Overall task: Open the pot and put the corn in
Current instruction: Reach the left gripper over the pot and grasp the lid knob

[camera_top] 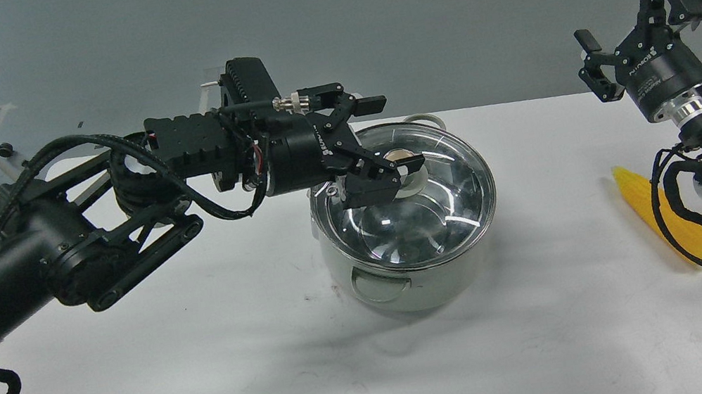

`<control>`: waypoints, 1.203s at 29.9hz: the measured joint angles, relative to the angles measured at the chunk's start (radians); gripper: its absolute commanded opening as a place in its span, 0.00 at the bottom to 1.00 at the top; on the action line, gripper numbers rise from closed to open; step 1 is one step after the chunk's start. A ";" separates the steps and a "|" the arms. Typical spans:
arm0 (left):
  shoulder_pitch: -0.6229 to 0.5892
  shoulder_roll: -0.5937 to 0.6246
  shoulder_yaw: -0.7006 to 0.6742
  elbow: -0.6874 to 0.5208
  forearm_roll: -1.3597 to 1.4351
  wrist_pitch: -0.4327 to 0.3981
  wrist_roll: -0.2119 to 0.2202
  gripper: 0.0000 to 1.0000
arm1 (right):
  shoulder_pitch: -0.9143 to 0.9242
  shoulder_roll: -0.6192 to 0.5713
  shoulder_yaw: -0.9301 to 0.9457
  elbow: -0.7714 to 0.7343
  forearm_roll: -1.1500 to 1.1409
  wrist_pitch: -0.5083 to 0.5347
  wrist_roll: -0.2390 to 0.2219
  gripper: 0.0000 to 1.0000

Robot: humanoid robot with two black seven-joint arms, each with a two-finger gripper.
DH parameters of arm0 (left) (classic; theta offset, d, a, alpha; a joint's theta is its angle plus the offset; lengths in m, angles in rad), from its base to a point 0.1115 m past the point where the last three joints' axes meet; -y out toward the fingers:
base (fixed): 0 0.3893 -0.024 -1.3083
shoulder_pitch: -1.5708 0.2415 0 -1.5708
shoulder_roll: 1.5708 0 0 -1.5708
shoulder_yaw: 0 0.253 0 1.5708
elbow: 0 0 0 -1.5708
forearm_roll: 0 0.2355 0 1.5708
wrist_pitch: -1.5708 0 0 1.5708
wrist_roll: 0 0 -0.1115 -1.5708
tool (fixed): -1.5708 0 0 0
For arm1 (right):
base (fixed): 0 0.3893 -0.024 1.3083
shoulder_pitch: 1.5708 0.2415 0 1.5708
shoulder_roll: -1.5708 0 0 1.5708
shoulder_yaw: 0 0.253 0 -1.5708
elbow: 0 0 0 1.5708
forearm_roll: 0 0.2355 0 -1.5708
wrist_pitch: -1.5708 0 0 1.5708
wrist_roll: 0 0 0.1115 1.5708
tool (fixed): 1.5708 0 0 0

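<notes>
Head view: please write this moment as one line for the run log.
lid: on pot | left end effector: open, near lid knob | right end effector: open, raised | corn: on table

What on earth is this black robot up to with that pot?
Its left gripper is open near the gold knob of the glass lid, which sits on the round pale-green pot. The lid is not lifted yet. A bright yellow corn cob lies on the white table to the right, untouched. The right gripper hangs open above it, holding nothing.
</notes>
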 measured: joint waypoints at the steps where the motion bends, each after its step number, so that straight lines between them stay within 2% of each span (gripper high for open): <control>1: 0.002 -0.002 0.005 0.005 0.000 0.001 0.000 0.97 | 0.000 0.000 0.000 0.000 0.000 0.000 0.000 1.00; 8: 0.014 -0.033 0.010 0.087 0.000 0.003 0.002 0.96 | -0.001 0.001 -0.002 0.000 -0.001 0.000 0.000 1.00; 18: 0.032 -0.057 0.011 0.100 0.000 0.003 0.003 0.94 | -0.002 0.000 -0.012 0.000 -0.002 0.000 0.000 1.00; 24: 0.047 -0.065 0.011 0.100 0.000 0.003 0.003 0.86 | -0.009 0.000 -0.011 0.000 -0.002 0.000 0.000 1.00; 30: 0.057 -0.065 0.012 0.104 0.000 0.003 0.006 0.58 | -0.014 -0.001 -0.011 0.001 -0.002 0.000 0.000 1.00; 31: 0.058 -0.064 0.012 0.105 0.000 0.003 0.006 0.50 | -0.014 -0.001 -0.011 0.001 -0.002 0.000 0.000 1.00; 36: 0.059 -0.064 0.012 0.109 0.000 0.003 0.007 0.38 | -0.014 0.001 -0.011 0.002 -0.002 0.000 0.000 1.00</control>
